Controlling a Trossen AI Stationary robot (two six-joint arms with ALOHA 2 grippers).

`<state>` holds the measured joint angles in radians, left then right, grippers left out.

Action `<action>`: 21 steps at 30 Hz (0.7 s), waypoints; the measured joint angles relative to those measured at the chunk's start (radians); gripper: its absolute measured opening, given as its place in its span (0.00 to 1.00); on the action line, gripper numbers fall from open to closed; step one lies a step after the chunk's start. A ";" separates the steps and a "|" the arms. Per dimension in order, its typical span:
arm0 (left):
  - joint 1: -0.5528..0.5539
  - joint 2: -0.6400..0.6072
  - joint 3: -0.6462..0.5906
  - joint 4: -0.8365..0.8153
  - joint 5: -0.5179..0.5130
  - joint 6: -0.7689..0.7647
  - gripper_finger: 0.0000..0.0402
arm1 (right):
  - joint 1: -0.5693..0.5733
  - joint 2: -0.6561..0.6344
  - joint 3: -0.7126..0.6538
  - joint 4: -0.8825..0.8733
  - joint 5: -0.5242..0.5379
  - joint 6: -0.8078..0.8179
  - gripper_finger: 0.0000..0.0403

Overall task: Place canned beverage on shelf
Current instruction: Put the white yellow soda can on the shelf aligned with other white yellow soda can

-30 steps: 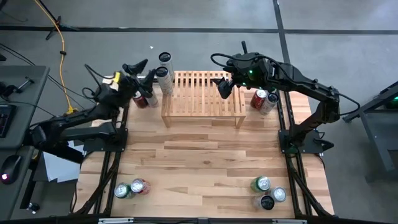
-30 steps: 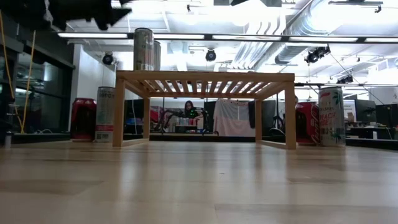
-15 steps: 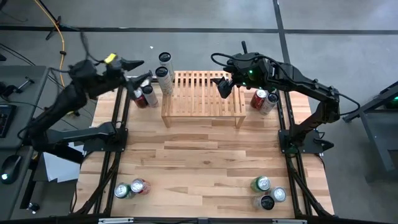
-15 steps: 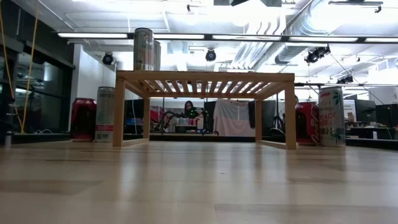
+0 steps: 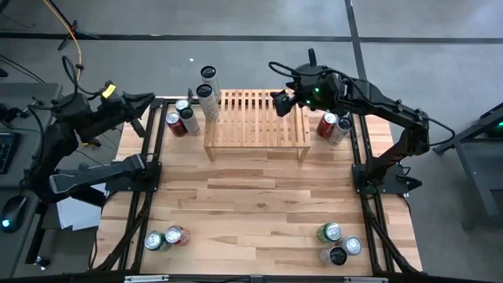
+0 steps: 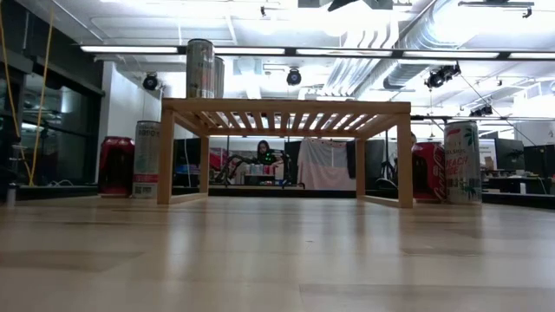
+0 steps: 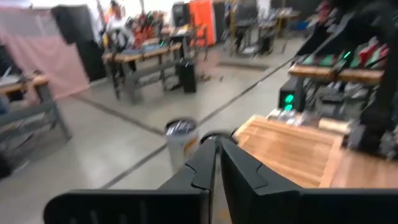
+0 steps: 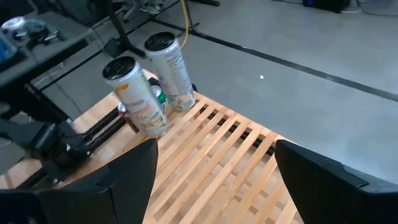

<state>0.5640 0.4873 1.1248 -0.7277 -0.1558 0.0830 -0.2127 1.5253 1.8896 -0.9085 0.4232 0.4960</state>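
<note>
Upright on the left far corner of the shelf (image 5: 255,130): two tall cans (image 5: 208,101), close together, so part of the job looks done. Just left of the shelf, down on the table: a cluster of shorter cans (image 5: 179,120). Just right of the shelf: a red and a pale can (image 5: 332,126), touching or nearly so. Well in front of the shelf, by the table's near edge: two more groups of spare cans (image 5: 165,237).

Above the shelf's right far part, clear of the slats: right gripper (image 5: 283,102), claw spread wide, nothing between the fingers. Far off to the shelf's left, beyond the table's edge: left gripper (image 5: 145,101), claw pinched fully together on nothing, still moving.

Probably next in line: the pair right of the shelf, nearest the open claw.

As for handling, expect a stiff but thin-walled cylinder, smooth and somewhat slippery, fairly heavy if full, easy to dent and, being narrow for its height, easy to tip. Best taken across the middle of the body, fingers on opposite sides, with a firm but not crushing squeeze. Lift clear of the neighbouring can first. Set down flat, base spanning the slats rather than a gap, away from the two already standing.
</note>
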 joint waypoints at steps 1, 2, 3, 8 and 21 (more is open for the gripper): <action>0.000 -0.003 0.000 -0.026 -0.017 0.000 0.02 | -0.005 0.000 0.000 0.000 0.000 0.007 0.77; 0.000 -0.006 0.000 -0.046 -0.031 0.000 0.01 | -0.010 0.000 0.000 0.000 0.000 0.022 0.77; 0.000 -0.010 0.000 -0.064 -0.042 0.000 0.01 | -0.014 0.000 0.000 0.000 0.000 0.033 0.77; 0.000 -0.050 -0.061 -0.035 -0.054 -0.001 0.00 | -0.036 0.001 0.000 0.000 0.000 0.084 0.77; 0.000 -0.099 -0.289 0.164 0.185 -0.131 0.00 | -0.063 0.047 0.000 0.005 -0.013 0.079 0.77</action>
<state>0.5640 0.3886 0.8359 -0.5636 0.0290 -0.0477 -0.2752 1.5720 1.8893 -0.9038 0.4104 0.5753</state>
